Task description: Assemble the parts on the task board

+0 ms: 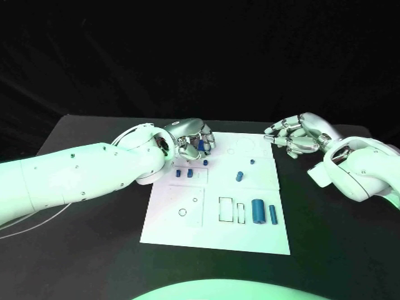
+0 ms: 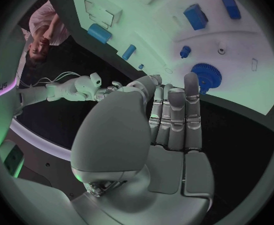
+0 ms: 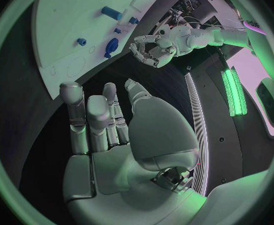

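- Task board (image 1: 187, 222) lies mid-worktop; blue parts (image 1: 257, 211) near its 4 o'clock corner.
- Left hand (image 1: 193, 139) hovers at 11 o'clock, fingers curled, empty, partly hiding the blue gear (image 2: 206, 75).
- Right hand (image 1: 295, 137) at 1 o'clock, open, empty.

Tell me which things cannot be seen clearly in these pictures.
- Head view: the silver left hand covers the blue toothed gear, so contact cannot be judged.
- Left wrist view: the fingertips hide part of the gear.
- Head view: the outlines printed on the white task board are too small to read.
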